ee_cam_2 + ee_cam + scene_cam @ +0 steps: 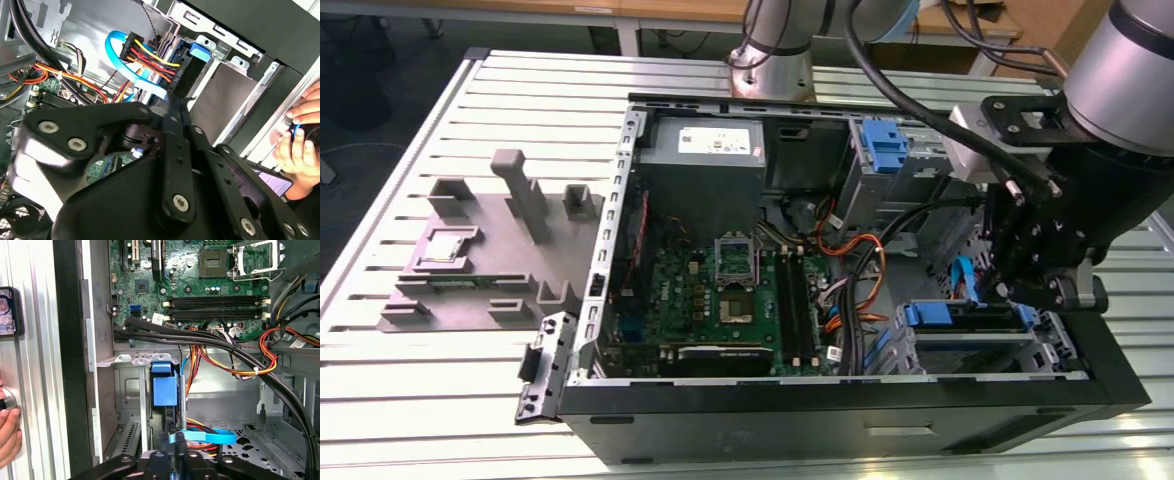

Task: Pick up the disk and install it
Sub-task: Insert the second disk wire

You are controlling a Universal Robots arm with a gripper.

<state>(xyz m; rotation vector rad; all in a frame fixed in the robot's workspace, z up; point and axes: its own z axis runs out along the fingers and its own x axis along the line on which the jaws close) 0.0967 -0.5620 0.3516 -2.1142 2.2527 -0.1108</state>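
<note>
- Your computer case (854, 420) lies open on its side on a slatted aluminium table (414, 400). Its green motherboard (727, 300) faces up.
- On the table, toward the exterior view's left of the case, rests 1 grey moulded fixture (480, 260) with upright posts.
- Behind the table you can see a dark floor and the edge of a wooden desk (534, 10).
- The disk (945, 316) sits in the drive cage at the case's corner on the exterior view's right. In the first wrist view its blue carrier (165, 387) stands edge-on in the bay.
- The gripper (175, 441) hangs just over that cage. Its 2 fingers are slightly apart and closing, their tips close to the disk's cable end and a light blue data cable (210, 436).
- A person's hand (300, 135) rests on the table outside the case wall, and a phone (7, 310) lies near it.
</note>
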